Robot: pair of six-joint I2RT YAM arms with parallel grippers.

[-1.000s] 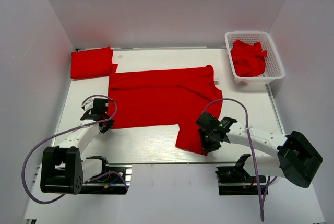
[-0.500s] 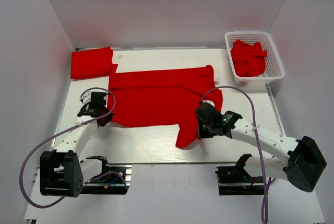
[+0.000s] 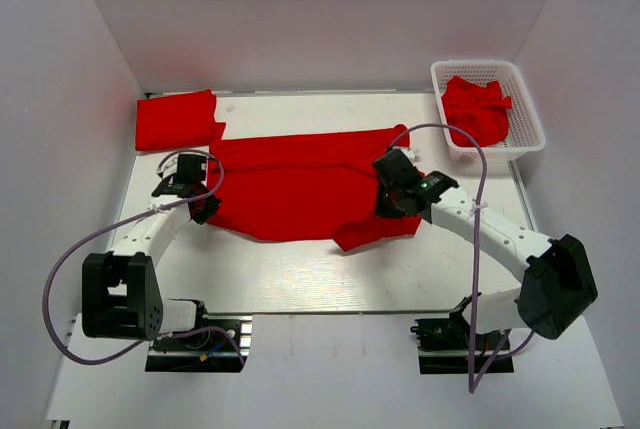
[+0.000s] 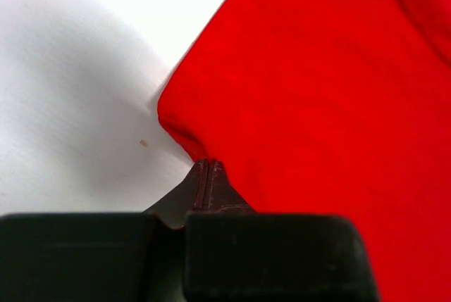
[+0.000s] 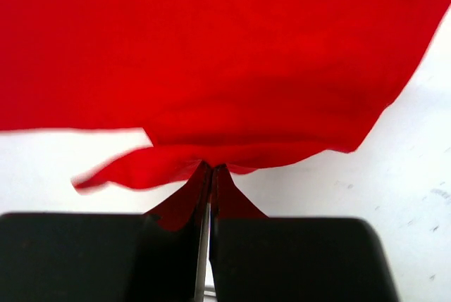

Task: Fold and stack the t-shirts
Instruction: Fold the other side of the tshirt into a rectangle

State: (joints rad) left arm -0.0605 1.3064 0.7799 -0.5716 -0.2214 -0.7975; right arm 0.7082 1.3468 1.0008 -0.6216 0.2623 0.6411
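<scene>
Layout: the red t-shirt (image 3: pixel 300 184), a soft matte knit, lies spread on the smooth white desk (image 3: pixel 290 274) to the left of the basket (image 3: pixel 492 155), which is white perforated plastic with a rolled rim. The shirt's body forms a broad, flat, lightly creased rectangle. The end nearest the basket is bunched and doubled over into a loose pointed flap. The right claw (image 3: pixel 388 207), just left of the basket and nearer the arm bases, is clamped on that doubled edge. In its wrist view the dark tips (image 5: pixel 210 175) press flat together on a thin pinch of cloth, and the fabric above fans into shallow folds. The left claw (image 3: pixel 203 211), far left of the basket at the shirt's opposite near corner, is also clamped on the cloth, its tips (image 4: pixel 204 172) closed on a rounded roll of hem. A folded shirt (image 3: pixel 176 119), a neat flat red rectangle, lies farthest left of the basket. Inside the basket sits a crumpled shirt (image 3: pixel 475 111), a lumpy red heap.
</scene>
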